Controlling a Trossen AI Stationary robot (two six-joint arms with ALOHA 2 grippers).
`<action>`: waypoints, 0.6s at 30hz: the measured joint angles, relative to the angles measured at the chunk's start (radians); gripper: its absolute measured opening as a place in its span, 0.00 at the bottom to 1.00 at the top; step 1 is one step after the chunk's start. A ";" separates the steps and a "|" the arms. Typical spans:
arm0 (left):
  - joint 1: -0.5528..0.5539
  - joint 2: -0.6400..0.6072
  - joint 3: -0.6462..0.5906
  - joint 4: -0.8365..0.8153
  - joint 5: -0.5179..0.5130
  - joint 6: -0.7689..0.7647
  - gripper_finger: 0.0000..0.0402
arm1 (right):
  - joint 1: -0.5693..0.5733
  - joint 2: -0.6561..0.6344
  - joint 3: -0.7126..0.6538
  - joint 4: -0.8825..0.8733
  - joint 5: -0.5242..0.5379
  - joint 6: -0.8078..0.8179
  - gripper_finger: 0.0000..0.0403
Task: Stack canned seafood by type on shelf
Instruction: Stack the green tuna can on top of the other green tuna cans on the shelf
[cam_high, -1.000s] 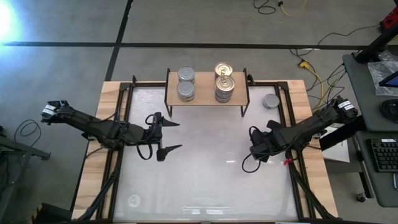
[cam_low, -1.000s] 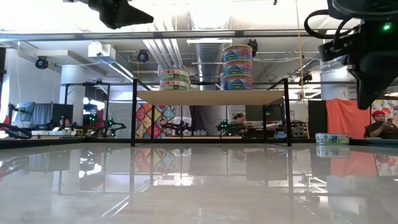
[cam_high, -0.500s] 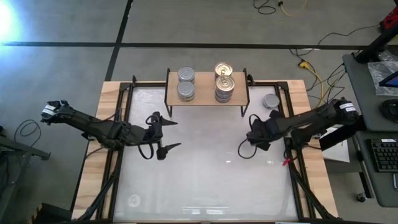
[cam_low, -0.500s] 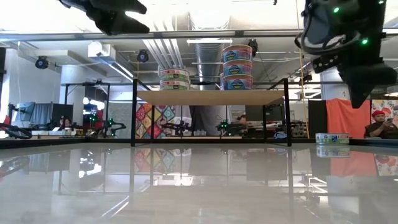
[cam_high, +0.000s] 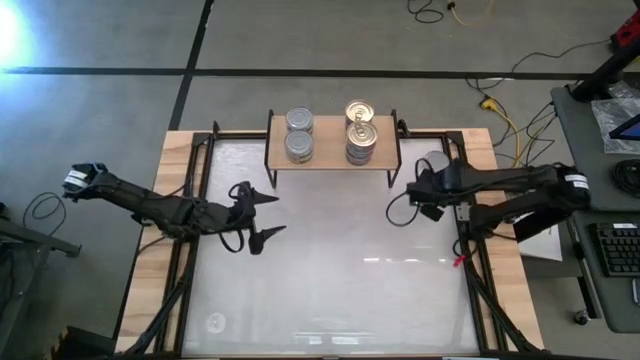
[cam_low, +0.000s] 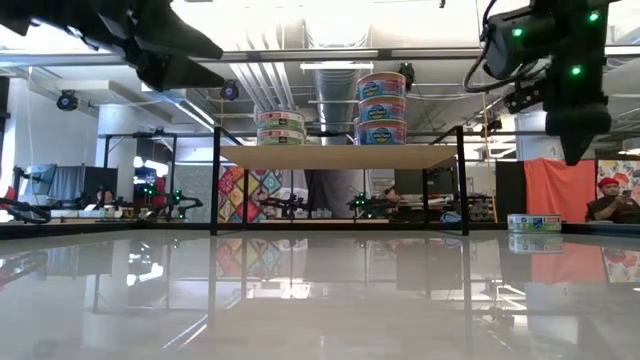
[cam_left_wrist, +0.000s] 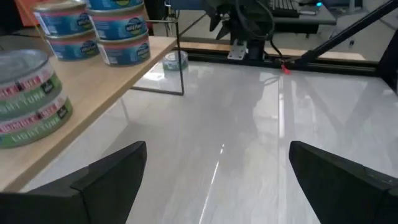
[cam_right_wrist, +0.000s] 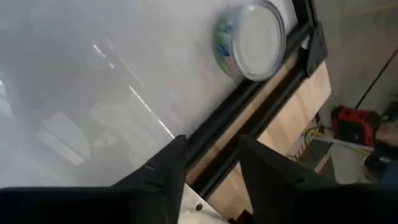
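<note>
Grey floor (cam_high: 100, 40) with black tape lines (cam_high: 300, 72); exposed ceiling ducts (cam_low: 335, 85).

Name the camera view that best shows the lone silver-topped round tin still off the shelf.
Right wrist view: the silver-topped round tin shows its whole lid, close. Low view gives only its side; left wrist view, a distant glimpse; high view partly hides it behind the arm.

Table top (cam_high: 330, 290): glossy, smooth white, mirror-like | table edge (cam_high: 160, 200): pale raw wood | shelf (cam_high: 330, 158): matt light wood board, thin black metal legs | tins (cam_high: 299, 146): silver or gold metal lids, printed paper-like labels | gripper fingers (cam_left_wrist: 106, 180): matt black.
</note>
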 joint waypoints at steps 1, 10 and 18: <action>0.002 -0.007 -0.018 0.023 0.000 -0.004 0.93 | -0.023 -0.015 -0.007 0.001 0.000 -0.008 0.36; 0.013 -0.044 -0.097 0.086 0.001 -0.027 0.89 | -0.187 -0.094 -0.055 0.009 0.013 -0.022 0.40; 0.017 -0.043 -0.106 0.081 0.001 -0.021 0.89 | -0.347 -0.103 -0.063 0.091 0.003 -0.126 0.27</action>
